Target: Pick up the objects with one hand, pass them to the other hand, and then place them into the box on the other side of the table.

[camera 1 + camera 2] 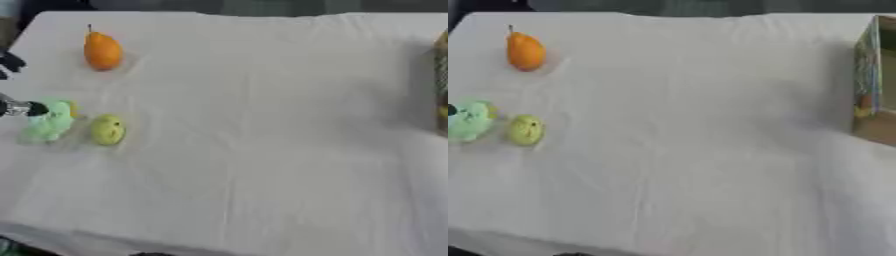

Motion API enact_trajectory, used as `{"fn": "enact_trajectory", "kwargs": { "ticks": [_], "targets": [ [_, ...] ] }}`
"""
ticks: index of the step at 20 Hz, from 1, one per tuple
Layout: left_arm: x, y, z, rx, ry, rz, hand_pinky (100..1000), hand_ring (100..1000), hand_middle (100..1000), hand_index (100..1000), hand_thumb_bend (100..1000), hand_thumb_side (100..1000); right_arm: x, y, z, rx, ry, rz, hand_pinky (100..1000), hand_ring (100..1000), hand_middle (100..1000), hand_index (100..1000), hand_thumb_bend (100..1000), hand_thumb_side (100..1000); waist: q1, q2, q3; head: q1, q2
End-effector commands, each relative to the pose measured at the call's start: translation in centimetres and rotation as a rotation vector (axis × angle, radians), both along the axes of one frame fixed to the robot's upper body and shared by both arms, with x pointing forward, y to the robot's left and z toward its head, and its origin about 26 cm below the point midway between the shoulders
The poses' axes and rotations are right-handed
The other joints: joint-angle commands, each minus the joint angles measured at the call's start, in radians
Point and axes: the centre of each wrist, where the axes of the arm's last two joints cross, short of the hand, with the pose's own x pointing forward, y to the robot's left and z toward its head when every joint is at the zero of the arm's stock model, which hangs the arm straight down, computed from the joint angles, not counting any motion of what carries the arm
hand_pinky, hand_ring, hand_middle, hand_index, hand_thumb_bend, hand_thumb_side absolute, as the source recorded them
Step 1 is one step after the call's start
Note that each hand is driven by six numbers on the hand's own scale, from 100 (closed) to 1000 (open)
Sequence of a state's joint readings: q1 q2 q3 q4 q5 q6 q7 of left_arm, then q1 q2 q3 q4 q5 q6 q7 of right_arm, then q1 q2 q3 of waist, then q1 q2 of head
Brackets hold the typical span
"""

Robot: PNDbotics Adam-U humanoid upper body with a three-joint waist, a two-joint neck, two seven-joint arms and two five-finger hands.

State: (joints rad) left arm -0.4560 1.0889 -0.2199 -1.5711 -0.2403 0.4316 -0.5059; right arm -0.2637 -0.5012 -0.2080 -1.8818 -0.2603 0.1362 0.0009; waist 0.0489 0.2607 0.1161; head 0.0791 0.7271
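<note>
At the worktop's (262,150) left edge, the left hand (19,108) hovers above the green toy (51,121); its fingers' state I cannot tell. Pickup seems underway; next, a handover toward the box (875,80) far right.

Table middle (702,140) open; pear (525,51), yellow fruit (525,130) left; box (874,80) right

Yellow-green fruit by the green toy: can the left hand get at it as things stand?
Probably yes. The left hand is at the table's left edge above the green toy, and the yellow-green fruit lies just beyond it. Only the toy sits between them; reaching over it or from the near side looks free.
</note>
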Motion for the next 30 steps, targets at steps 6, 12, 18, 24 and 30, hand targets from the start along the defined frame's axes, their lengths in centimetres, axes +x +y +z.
{"fn": "enact_trajectory", "kwargs": {
  "ticks": [6, 12, 18, 24, 30],
  "targets": [
    [0.9, 0.9, 0.1, 0.1, 0.069, 0.053, 825, 839, 809, 877, 776, 203, -0.1, -0.2, 1.1, -0.038, -0.021, 0.001, 1000, 1000, 862, 982, 100, 634, 0.003, -0.026, -0.005, 0.05, -0.001],
    [2.3, 1.1, -1.6, 0.168, 0.132, 0.08, 823, 838, 802, 868, 787, 100, 0.0, -0.1, 1.0, -0.037, -0.019, 0.006, 1000, 1000, 862, 982, 100, 636, 0.003, -0.026, -0.009, 0.045, 0.003],
    [3.7, 1.3, -3.1, 0.173, 0.165, 0.102, 825, 841, 805, 875, 801, 100, 0.0, -0.1, 1.0, -0.036, -0.019, 0.008, 1000, 1000, 862, 982, 100, 637, 0.001, -0.027, -0.01, 0.04, 0.006],
    [5.2, 1.2, -4.4, 0.229, 0.155, 0.147, 822, 840, 802, 870, 808, 100, 0.0, -0.1, 0.9, -0.036, -0.016, 0.01, 1000, 1000, 860, 982, 100, 640, -0.001, -0.027, -0.01, 0.041, 0.008],
    [6.3, 0.7, -5.4, 0.224, 0.162, 0.143, 814, 835, 797, 859, 744, 100, 0.0, -0.1, 0.9, -0.036, -0.016, 0.012, 1000, 1000, 859, 982, 100, 638, -0.003, -0.027, -0.01, 0.037, 0.011]
  ]
}}
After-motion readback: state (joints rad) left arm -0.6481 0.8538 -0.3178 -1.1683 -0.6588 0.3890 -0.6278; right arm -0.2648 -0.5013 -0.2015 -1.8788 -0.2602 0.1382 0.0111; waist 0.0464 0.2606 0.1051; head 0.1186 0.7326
